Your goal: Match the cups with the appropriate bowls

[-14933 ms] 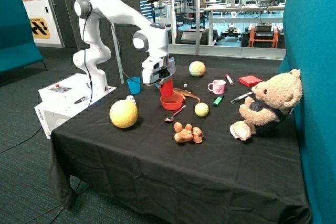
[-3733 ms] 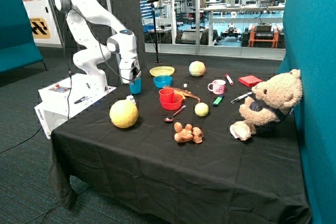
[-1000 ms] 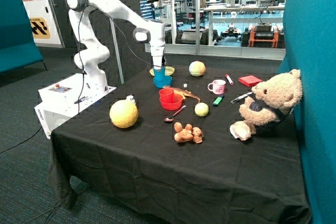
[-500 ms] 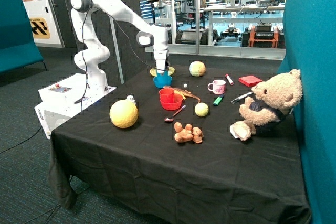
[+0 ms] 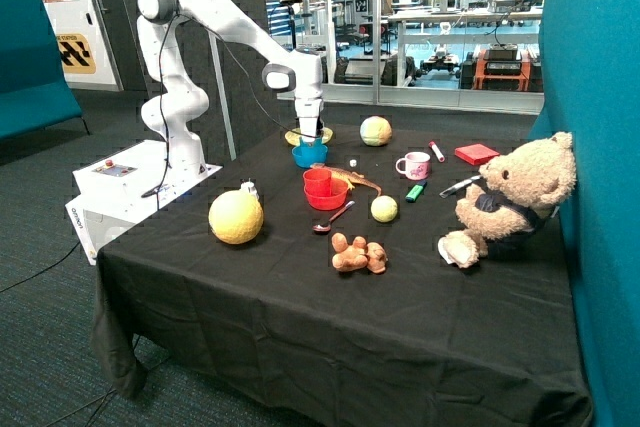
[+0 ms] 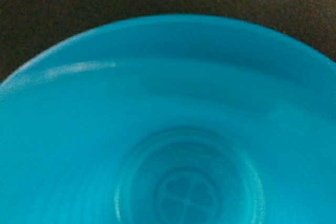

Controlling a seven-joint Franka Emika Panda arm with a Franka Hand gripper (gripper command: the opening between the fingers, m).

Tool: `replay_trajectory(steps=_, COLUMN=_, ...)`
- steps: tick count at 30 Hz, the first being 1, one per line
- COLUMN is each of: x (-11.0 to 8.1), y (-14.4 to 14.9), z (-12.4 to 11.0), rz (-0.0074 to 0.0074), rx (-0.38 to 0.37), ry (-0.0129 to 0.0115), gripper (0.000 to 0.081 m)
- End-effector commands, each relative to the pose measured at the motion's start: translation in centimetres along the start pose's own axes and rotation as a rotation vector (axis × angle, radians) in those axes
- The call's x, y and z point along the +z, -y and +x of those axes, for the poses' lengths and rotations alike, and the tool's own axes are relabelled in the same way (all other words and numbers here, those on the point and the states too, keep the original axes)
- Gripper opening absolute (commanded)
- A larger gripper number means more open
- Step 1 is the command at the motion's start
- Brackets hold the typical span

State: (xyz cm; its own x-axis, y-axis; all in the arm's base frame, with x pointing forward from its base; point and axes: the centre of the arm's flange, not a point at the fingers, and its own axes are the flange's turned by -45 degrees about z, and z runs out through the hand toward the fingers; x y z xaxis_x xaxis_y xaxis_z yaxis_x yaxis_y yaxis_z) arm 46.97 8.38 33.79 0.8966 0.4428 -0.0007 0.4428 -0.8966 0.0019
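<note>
The red cup (image 5: 317, 181) stands in the red bowl (image 5: 328, 197) near the middle of the table. My gripper (image 5: 311, 135) is low over the blue bowl (image 5: 309, 155), just behind the red bowl, and is open over the blue cup (image 6: 189, 145). In the outside view the cup is mostly hidden by the gripper and sits in or just above the blue bowl. The wrist view looks straight into the blue cup, which fills it, with black cloth beyond the rim.
The flat yellow bowl (image 5: 291, 136) lies right behind the blue bowl. A big yellow ball (image 5: 236, 216), a spoon (image 5: 333, 219), a small green ball (image 5: 384, 209), a pink and white mug (image 5: 413, 164) and a teddy bear (image 5: 515, 197) are spread across the black table.
The gripper carried the blue cup from the table's edge by the robot base to the blue bowl. In the last second it shifted slightly and settled lower over the bowl.
</note>
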Motion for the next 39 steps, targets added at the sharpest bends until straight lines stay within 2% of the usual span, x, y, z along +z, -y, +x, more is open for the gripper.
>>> replay_trajectory(steps=1, x=0.2, y=-0.5, z=-0.2, rz=0.0019, rx=-0.006, ry=-0.0007, gripper=0.0727)
replay_trajectory(steps=9, x=0.4, y=-0.7, z=-0.6, rz=0.0019, rx=-0.006, ry=-0.0007, gripper=0.0798)
replay_trajectory(steps=23, x=-0.1, y=-0.8, z=-0.7, rz=0.0019, rx=-0.013, ry=-0.0007, gripper=0.0808)
replay_trajectory(steps=34, x=-1.7, y=-0.8, z=-0.3, rz=0.0019, rx=-0.019, ry=-0.0007, gripper=0.0804)
replay_trajectory(steps=39, x=-3.6, y=-1.2, z=-0.8, rz=0.0019, rx=-0.025, ry=-0.0007, gripper=0.0764)
